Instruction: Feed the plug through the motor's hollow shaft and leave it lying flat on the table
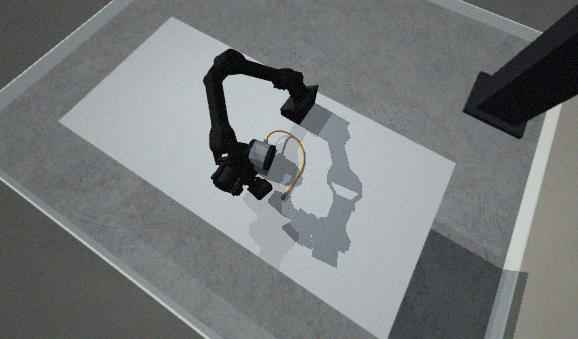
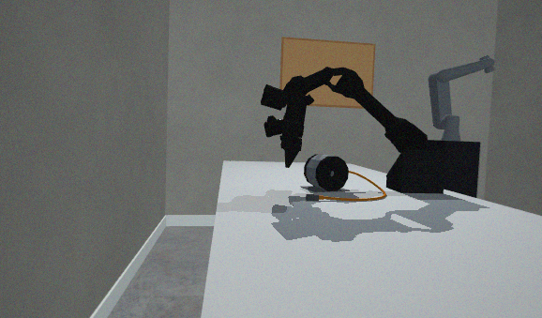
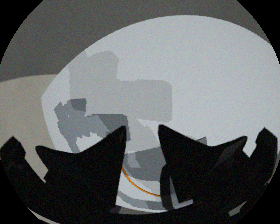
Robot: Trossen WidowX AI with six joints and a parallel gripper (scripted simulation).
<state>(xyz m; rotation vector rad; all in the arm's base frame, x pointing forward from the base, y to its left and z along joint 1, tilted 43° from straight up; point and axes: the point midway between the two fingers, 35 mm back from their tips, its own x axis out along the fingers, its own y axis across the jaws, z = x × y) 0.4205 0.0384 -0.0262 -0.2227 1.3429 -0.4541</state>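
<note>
The half-closed, empty gripper is poised beside the motor; the plug apparently lies well forward on the table.

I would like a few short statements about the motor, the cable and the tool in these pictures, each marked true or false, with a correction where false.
1. The grey cylindrical motor lies on its side on the white table top. True.
2. The thin orange cable runs in a curved loop beside the motor. True.
3. The black tool grips the small dark plug. False: the plug lies on the table, apart from the tool, which holds nothing.
4. The plug has come out of the shaft's far end. False: the exterior view shows an empty bore.
5. The tool points downward near the motor. True.
</note>
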